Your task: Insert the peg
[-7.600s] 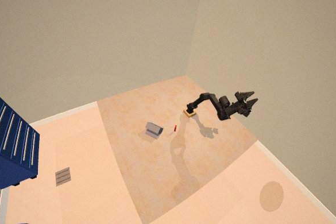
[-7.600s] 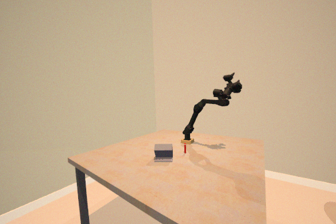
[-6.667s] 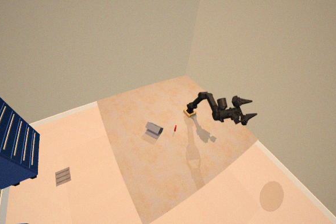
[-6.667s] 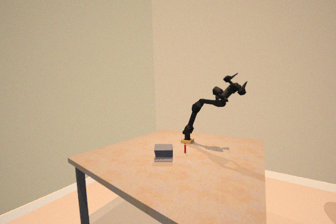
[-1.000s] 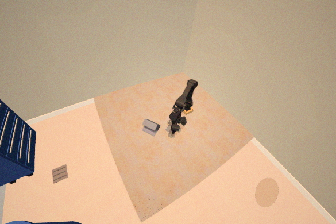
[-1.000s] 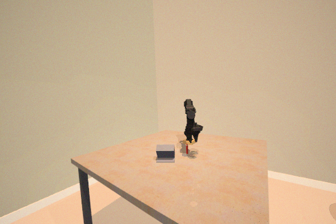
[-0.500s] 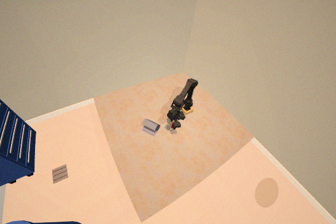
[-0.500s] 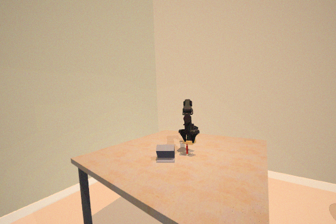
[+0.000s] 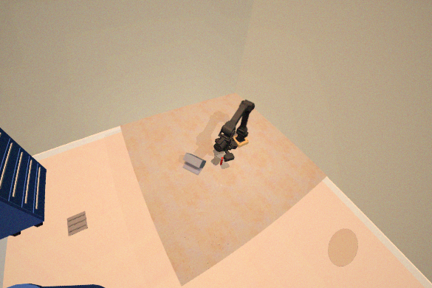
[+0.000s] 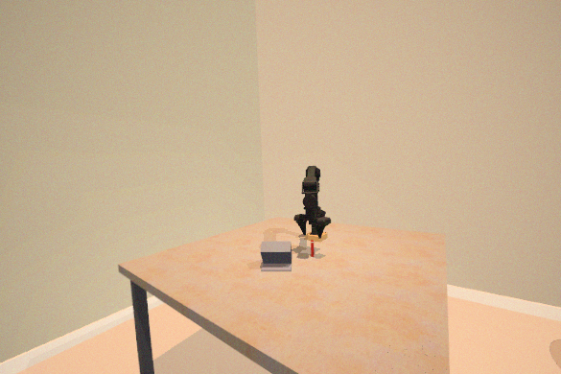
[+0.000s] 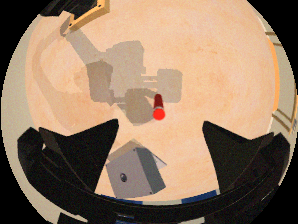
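1. My gripper point(image 11: 161, 123) hangs spread wide above the table point(image 10: 355, 297), grasping nothing.
2. The red peg point(image 11: 158, 107) stands upright below it, between the fingers' line.
3. The grey sloped panel point(image 11: 135, 173) with its hole sits near.

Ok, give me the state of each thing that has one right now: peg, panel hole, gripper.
Peg: upright on the table, not gripped, seen end-on below the gripper.
Panel: on the table beside the peg, apart from it.
Hole: nothing in it.
Gripper: jaws wide open, holding nothing, above the peg.
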Tool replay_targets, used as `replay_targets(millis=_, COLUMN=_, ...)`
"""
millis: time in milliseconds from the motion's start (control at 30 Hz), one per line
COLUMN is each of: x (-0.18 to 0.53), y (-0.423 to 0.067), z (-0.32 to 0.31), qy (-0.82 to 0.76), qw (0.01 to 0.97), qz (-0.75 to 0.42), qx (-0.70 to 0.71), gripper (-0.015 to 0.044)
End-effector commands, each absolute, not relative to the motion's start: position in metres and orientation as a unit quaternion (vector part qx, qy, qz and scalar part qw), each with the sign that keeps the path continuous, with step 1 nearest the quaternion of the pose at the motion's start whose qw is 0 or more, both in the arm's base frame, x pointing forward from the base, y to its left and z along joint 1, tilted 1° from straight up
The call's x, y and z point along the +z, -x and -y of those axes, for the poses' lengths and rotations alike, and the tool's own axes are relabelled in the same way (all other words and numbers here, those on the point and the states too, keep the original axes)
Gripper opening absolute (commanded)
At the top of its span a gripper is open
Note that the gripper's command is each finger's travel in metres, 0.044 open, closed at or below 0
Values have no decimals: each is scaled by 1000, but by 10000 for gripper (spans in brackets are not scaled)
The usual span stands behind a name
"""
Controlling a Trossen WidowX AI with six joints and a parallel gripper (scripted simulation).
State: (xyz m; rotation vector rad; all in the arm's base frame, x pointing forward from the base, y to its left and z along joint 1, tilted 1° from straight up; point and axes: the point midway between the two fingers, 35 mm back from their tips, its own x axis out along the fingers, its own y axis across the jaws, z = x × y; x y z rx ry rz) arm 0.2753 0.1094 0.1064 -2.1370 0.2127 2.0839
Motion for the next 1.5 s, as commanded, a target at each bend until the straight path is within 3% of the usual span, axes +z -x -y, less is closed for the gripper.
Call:
replay_targets(millis=0, x=103, y=-275, z=-108, qy=711, qw=69, qz=-71, qx=696, gripper=440)
replay_targets(millis=1267, x=44, y=-275, z=-107, qy=711, qw=69, qz=-71, qx=696, gripper=440)
replay_targets(millis=1467, x=47, y=-275, z=-108, qy=711, qw=73, qz=-71, qx=696, gripper=282)
